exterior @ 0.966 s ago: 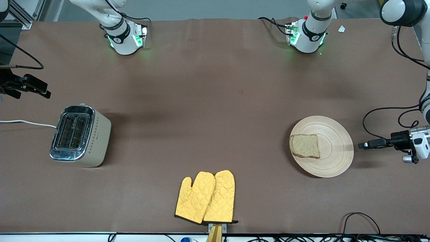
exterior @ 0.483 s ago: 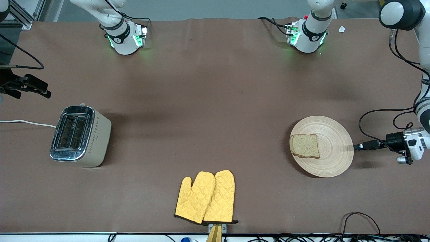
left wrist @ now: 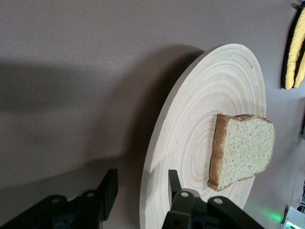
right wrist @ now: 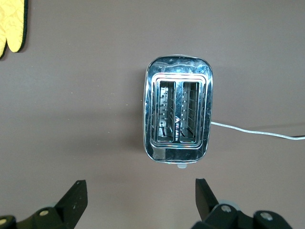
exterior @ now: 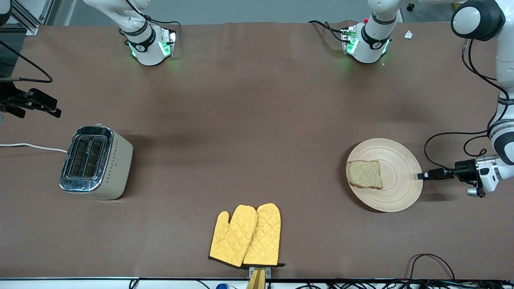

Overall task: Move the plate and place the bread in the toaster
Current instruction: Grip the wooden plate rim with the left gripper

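Fingers (left wrist: pixel 108 191) of the left gripper (exterior: pixel 421 176) stand apart, straddling the plate's (exterior: pixel 395 188) rim at its 3 o'clock edge in the front view, one finger under the rim and one over it, not yet closed. On the plate, the bread (exterior: pixel 364 174) lies toward 9 o'clock, well apart from those fingers. Spread wide, the right gripper (right wrist: pixel 138 198) hangs over the counter (exterior: pixel 241 120) just beside the toaster (exterior: pixel 95 162), which stands at the right arm's end. Yellow mitts (exterior: pixel 245 236) lie at the counter's 6 o'clock edge.
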